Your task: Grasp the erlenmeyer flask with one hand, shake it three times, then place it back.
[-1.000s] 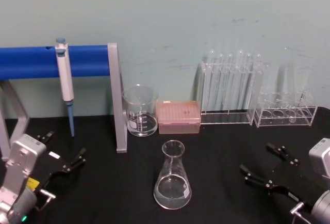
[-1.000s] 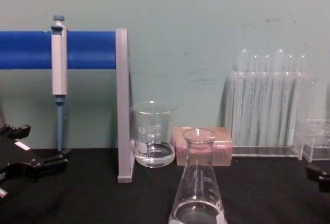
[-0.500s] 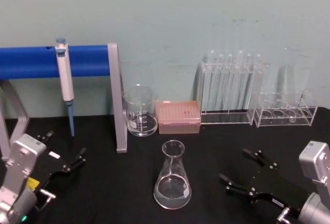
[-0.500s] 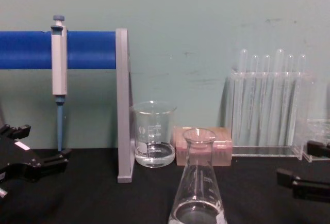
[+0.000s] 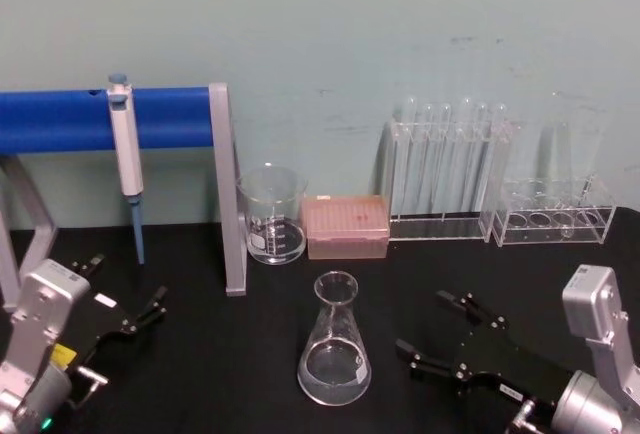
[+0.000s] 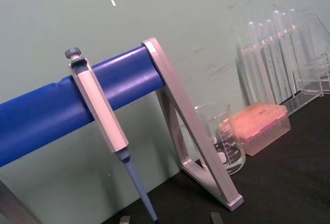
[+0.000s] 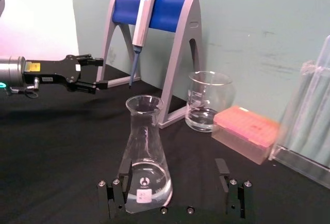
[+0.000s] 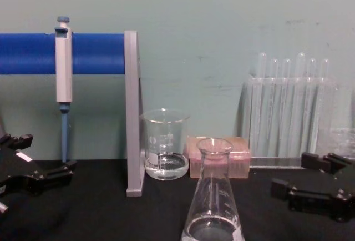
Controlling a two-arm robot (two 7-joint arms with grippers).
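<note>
The erlenmeyer flask (image 5: 335, 344) stands upright on the black surface (image 5: 230, 364), near its front middle, with a little clear liquid pooled in its wide base. Nothing touches it.

Just to its right, the right hand (image 5: 423, 324) lies low over the surface with its two black fingers spread wide and pointed towards the flask. The nearer fingertip is close beside the flask's base but apart from it. In the right wrist view the flask (image 7: 144, 164) stands just ahead of the spread fingers (image 7: 111, 197), nearer one finger than the other.

Behind the flask, towards the wall, a glass beaker (image 5: 271, 214) holding some clear liquid stands just beside a pink tip box (image 5: 345, 226). To the right of these stand a clear rack of test tubes (image 5: 445, 179) and a second, lower clear rack (image 5: 555, 212).

To the left of the beaker rises a grey stand with a blue bar (image 5: 60, 119), and a pipette (image 5: 125, 154) hangs from the bar.

The left hand (image 5: 122, 286) sits at the surface's left front, fingers apart, well away from the flask.
</note>
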